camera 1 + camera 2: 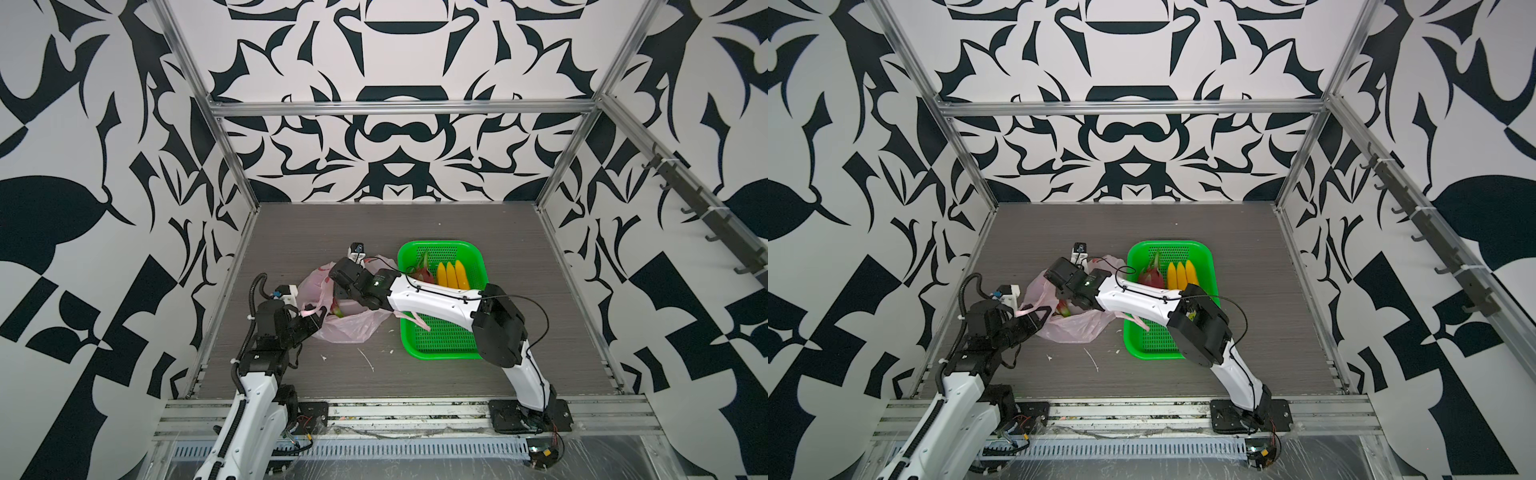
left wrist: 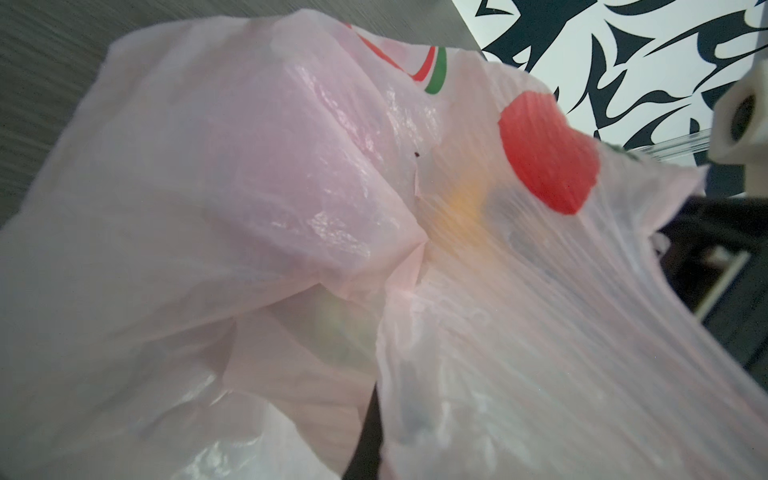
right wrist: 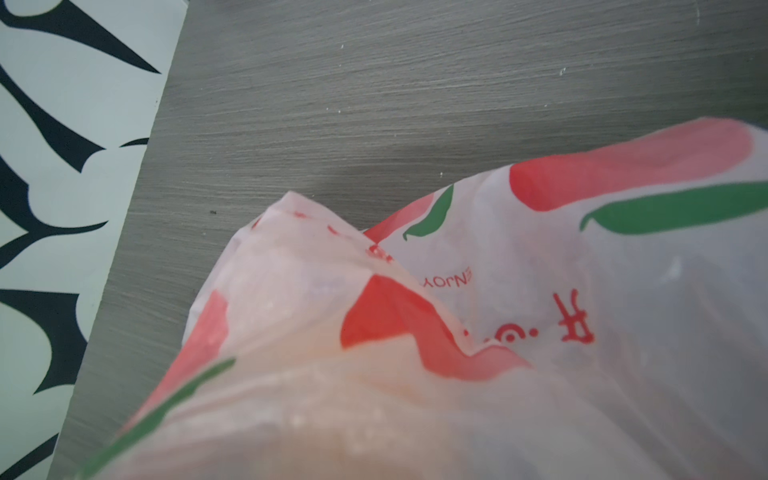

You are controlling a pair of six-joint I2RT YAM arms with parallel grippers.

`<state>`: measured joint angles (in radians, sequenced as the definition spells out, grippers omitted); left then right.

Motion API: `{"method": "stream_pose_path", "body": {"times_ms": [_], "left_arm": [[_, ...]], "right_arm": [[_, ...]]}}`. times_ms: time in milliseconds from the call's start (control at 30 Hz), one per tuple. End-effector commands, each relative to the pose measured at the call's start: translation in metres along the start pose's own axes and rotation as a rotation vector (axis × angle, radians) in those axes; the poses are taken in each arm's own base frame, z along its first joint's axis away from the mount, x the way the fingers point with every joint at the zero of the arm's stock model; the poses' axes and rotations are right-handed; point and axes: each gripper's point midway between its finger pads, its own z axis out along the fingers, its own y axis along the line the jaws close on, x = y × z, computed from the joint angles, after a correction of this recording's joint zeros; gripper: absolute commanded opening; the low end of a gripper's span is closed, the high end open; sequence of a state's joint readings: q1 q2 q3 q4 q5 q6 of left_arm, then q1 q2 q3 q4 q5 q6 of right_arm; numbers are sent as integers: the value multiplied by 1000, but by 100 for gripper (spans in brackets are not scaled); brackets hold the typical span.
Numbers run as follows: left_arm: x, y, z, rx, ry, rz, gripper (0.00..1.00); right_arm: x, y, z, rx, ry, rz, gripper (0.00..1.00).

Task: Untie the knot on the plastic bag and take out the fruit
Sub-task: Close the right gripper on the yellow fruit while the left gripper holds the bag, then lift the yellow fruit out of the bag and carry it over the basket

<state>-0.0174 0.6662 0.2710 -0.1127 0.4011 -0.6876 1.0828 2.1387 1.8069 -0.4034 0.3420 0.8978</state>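
Observation:
The pale pink plastic bag [image 1: 357,326] [image 1: 1075,328] lies open left of centre in both top views. My left gripper [image 1: 318,320] [image 1: 1040,318] is shut on its near edge by one loose handle [image 1: 309,309]. The other handle [image 1: 415,318] drapes over the basket rim. The knot is out of view. My right gripper [image 1: 344,296] reaches down into the bag's mouth, its jaws hidden by film. A magenta dragon fruit [image 1: 336,309] shows inside the bag. Film fills most of the left wrist view [image 2: 249,166] [image 3: 540,291], with a yellow-orange patch [image 2: 461,208] behind it.
A green perforated basket [image 1: 440,345] [image 1: 1154,340] stands right of the bag, holding a dragon fruit [image 1: 422,270] and yellow bananas [image 1: 451,274]. The right arm crosses over its near half. White scraps [image 1: 368,359] lie on the grey table in front. Metal rails border the table.

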Motion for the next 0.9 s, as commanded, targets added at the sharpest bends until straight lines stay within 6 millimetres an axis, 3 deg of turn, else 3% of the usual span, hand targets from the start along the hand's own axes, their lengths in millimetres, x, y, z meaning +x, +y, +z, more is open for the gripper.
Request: {"method": "stream_pose_path", "body": {"times_ms": [0,600,867], "left_arm": [[-21,-18,-3,43,-58,38,0],[-40,-23,0,42,-112,51,0],[-45,-27,1,45,-119,63,0]], "right_arm": [[-16,14,-32,-54,-20,-22,37],[-30,35,-89,-117,-15,-161,36],[-45,31,-121,-138,-60,-215,35]]}}
